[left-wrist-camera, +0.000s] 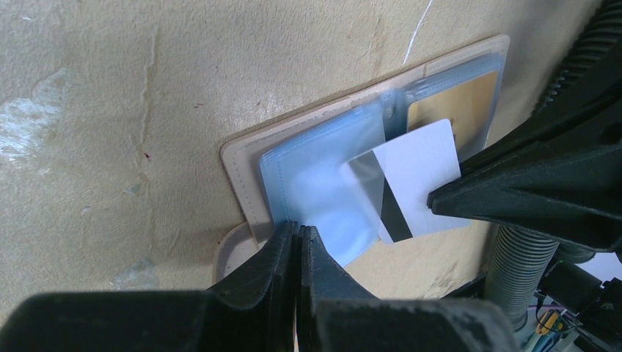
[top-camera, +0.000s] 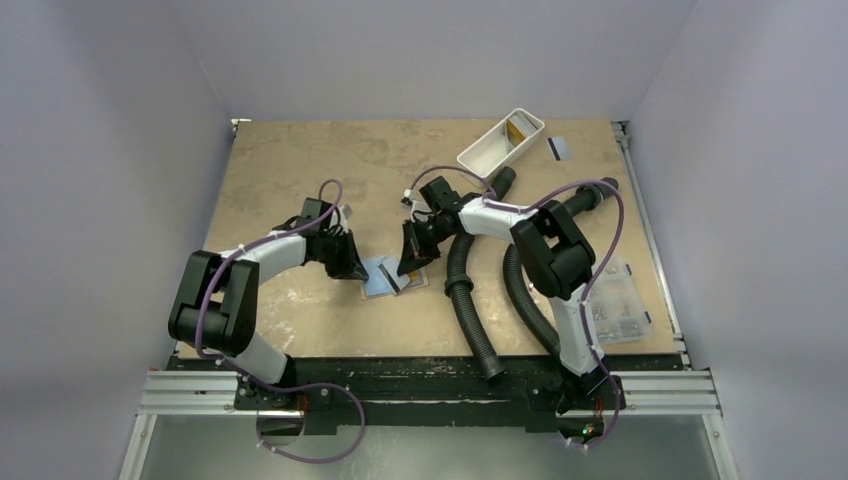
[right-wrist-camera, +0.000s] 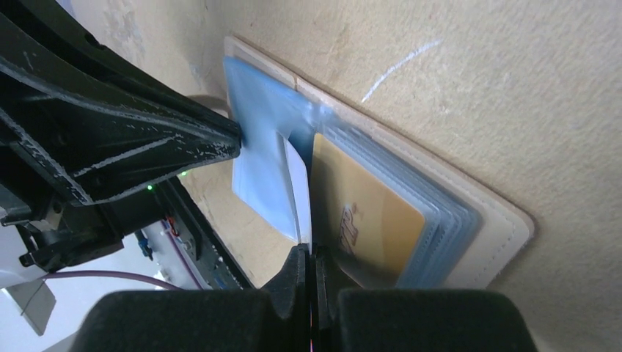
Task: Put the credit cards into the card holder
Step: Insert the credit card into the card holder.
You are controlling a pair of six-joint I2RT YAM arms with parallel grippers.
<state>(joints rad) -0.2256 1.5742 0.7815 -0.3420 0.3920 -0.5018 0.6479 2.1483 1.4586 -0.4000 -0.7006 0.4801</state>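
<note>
The tan-beige card holder (left-wrist-camera: 242, 165) lies open on the table, also in the top view (top-camera: 381, 276) and the right wrist view (right-wrist-camera: 506, 220). An orange-tan card (right-wrist-camera: 367, 213) sits in one pocket, also in the left wrist view (left-wrist-camera: 458, 99). My left gripper (left-wrist-camera: 299, 229) is shut on the edge of the holder's pale blue pocket sleeve (left-wrist-camera: 323, 183). My right gripper (right-wrist-camera: 309, 251) is shut on a white card with a black stripe (left-wrist-camera: 414, 183), whose far end lies under the sleeve. The card shows edge-on in the right wrist view (right-wrist-camera: 301, 183).
A white rectangular tray (top-camera: 482, 152) stands at the back with tan and dark things in it. Another pale card (top-camera: 558, 148) lies right of it. A clear compartment box (top-camera: 618, 300) sits at the right. Two black corrugated hoses (top-camera: 462, 290) run across the table.
</note>
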